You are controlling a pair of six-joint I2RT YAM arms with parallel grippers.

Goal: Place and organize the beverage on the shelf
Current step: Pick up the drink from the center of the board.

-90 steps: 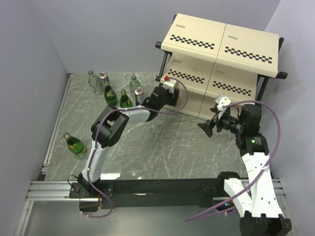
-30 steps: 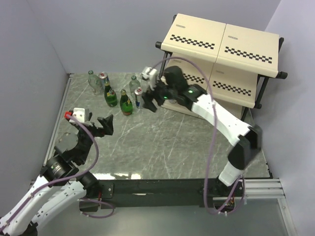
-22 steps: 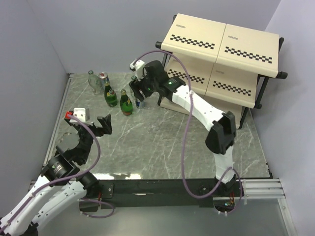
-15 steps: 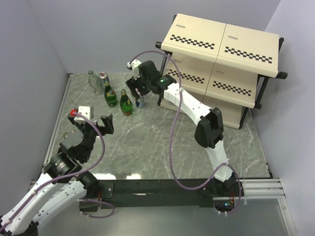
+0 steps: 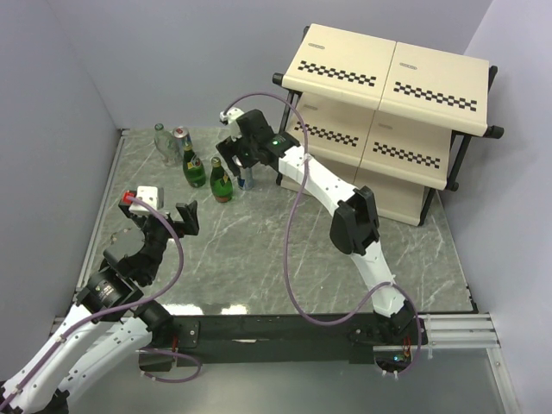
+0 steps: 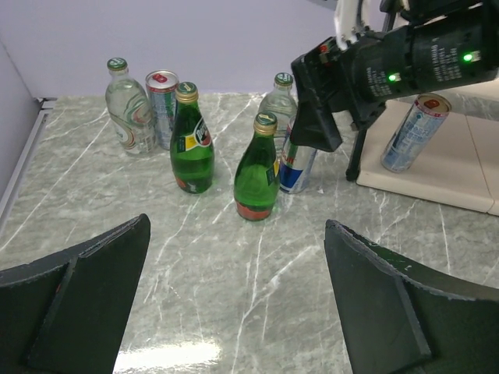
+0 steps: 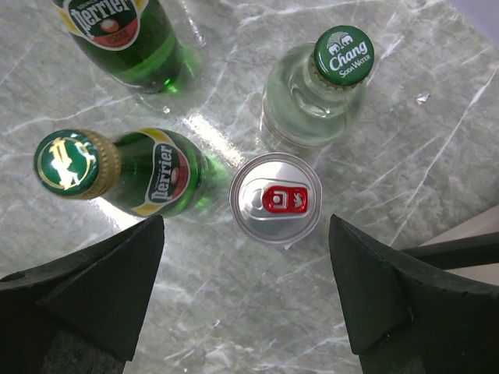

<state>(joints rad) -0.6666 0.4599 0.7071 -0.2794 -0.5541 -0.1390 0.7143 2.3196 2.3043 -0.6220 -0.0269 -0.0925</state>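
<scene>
- Your right gripper (image 7: 245, 234) is spread wide and holds nothing; the can (image 7: 275, 198) stands straight below it, between the jaws.
- The can is probably light, thin and slick, so close gently on its mid-body.
- A green bottle (image 7: 148, 175) and a clear bottle (image 7: 320, 86) crowd in just beside it; both are breakable.
- Your left gripper (image 6: 234, 312) is spread and empty.

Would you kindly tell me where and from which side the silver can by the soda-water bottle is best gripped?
Grip the can around its upper body, at a slant from above: it stands upright, the green bottle and clear bottle crowd it, and the open right pincer hangs over it.
</scene>
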